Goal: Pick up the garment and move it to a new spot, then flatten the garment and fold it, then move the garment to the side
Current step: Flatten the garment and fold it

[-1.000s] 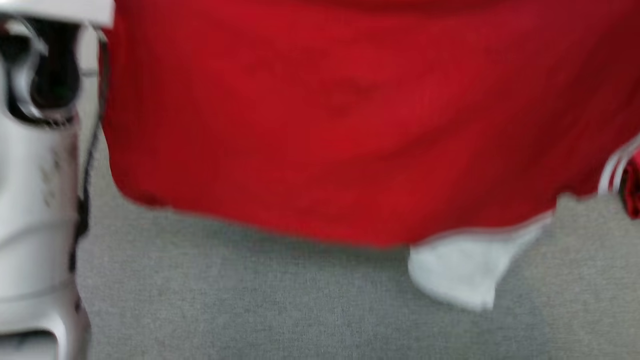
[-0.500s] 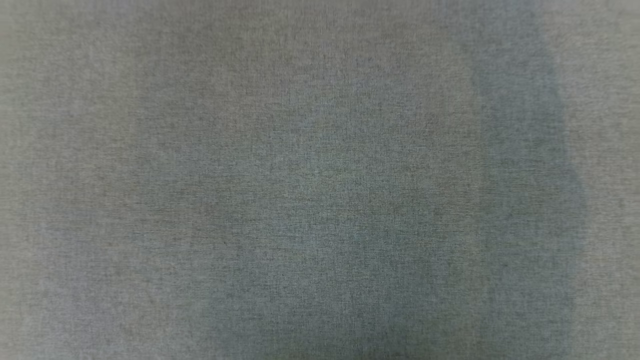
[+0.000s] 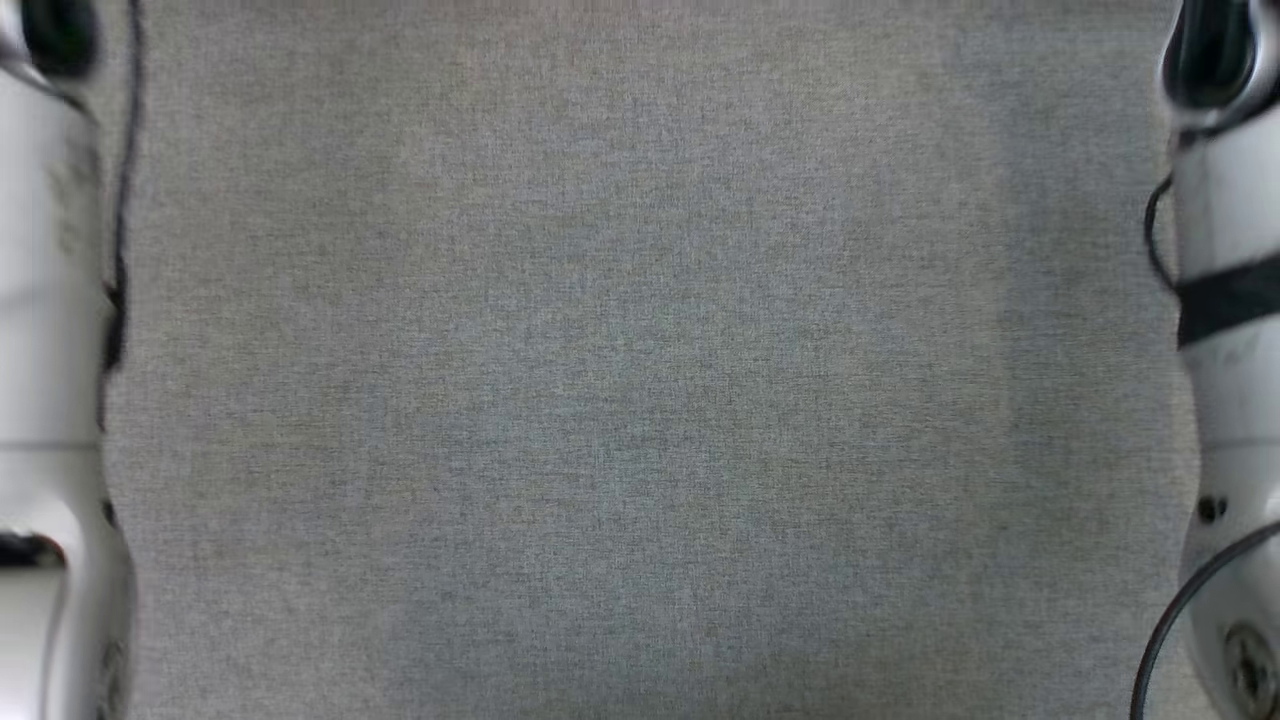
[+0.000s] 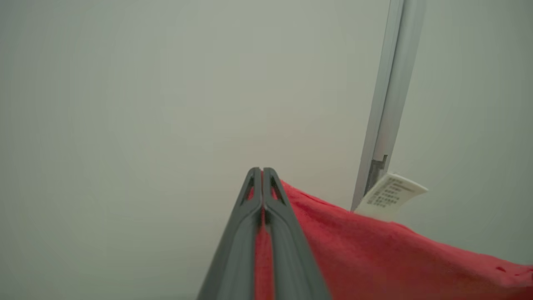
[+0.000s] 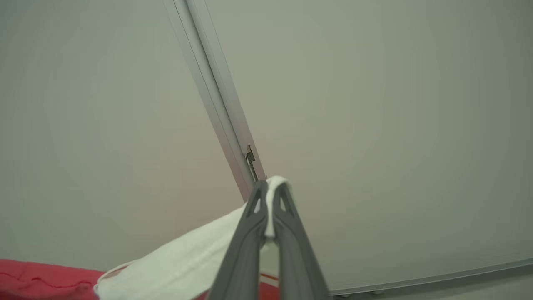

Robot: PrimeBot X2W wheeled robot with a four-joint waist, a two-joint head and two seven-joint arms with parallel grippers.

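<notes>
Two edges of the head view carry my left forearm (image 3: 45, 300) and right forearm (image 3: 1230, 400), with a grey woven surface (image 3: 640, 360) between them. In the left wrist view, my left pincer (image 4: 262, 171) is clamped on the red garment (image 4: 374, 254), whose white label (image 4: 389, 196) sticks up nearby. In the right wrist view, my right pincer (image 5: 270, 185) is closed on the garment's white fold, held before a pale wall (image 5: 374, 104).

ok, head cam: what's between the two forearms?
In the head view, the stretch between the left forearm and right forearm is bare grey surface. The wrist views show the garment pinched in the left gripper and right gripper.
</notes>
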